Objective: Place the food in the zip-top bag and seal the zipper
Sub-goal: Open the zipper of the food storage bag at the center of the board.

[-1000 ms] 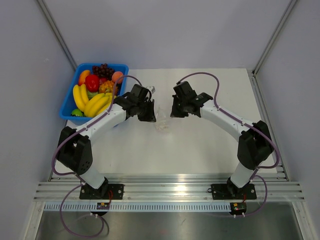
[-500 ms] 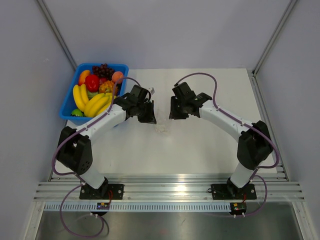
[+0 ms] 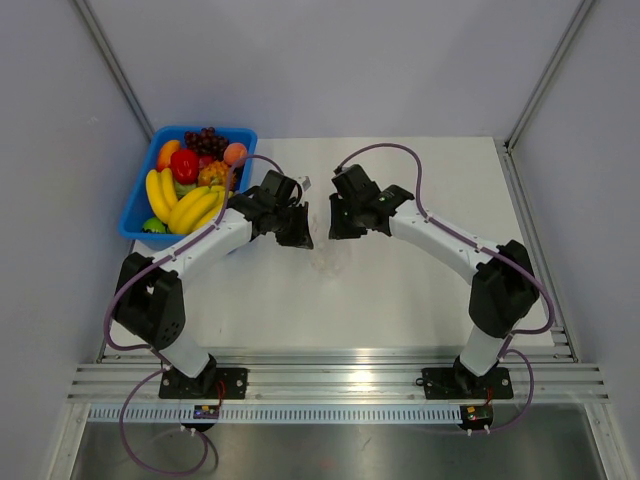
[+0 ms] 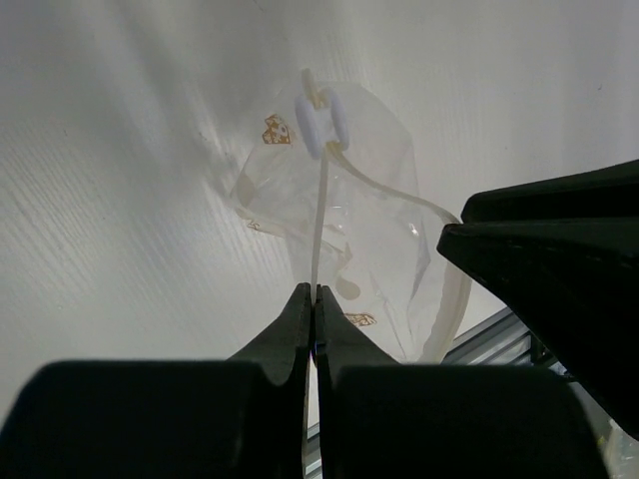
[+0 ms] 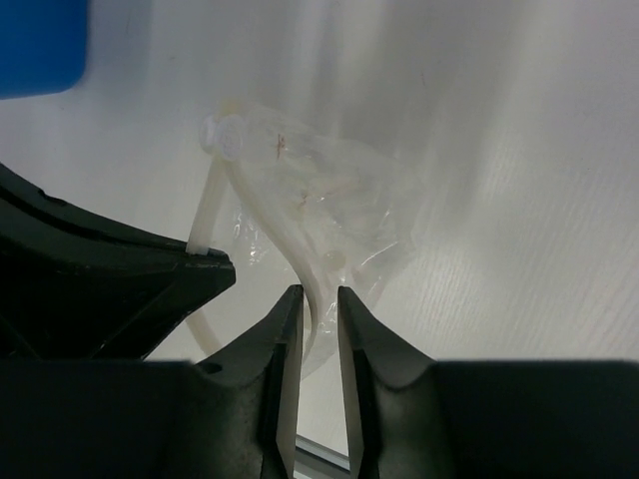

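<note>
The zip-top bag [image 4: 374, 205] is a crinkly clear pouch hanging just over the table between my two grippers, faint in the top view [image 3: 322, 256]. Its zipper strip [image 4: 321, 215] runs from a white slider [image 4: 321, 122] down into my left gripper [image 4: 316, 289], which is shut on it. My right gripper [image 5: 319, 291] stands a little open, with the bag's other rim strip [image 5: 300, 249] curving between its fingers. The mouth gapes between the two strips. The food, a small peach [image 3: 235, 153], lies in the blue bin [image 3: 137, 205] at the back left.
The bin also holds bananas [image 3: 190, 205], dark grapes [image 3: 205, 137] and other fruit. The two gripper heads [image 3: 303, 232] [image 3: 335, 226] are close together over the middle of the table. Grey walls stand on both sides and an aluminium rail runs along the near edge.
My right arm has moved left toward the left gripper, and its jaws have gone from shut to slightly apart around the bag's rim. The left arm holds its place.
</note>
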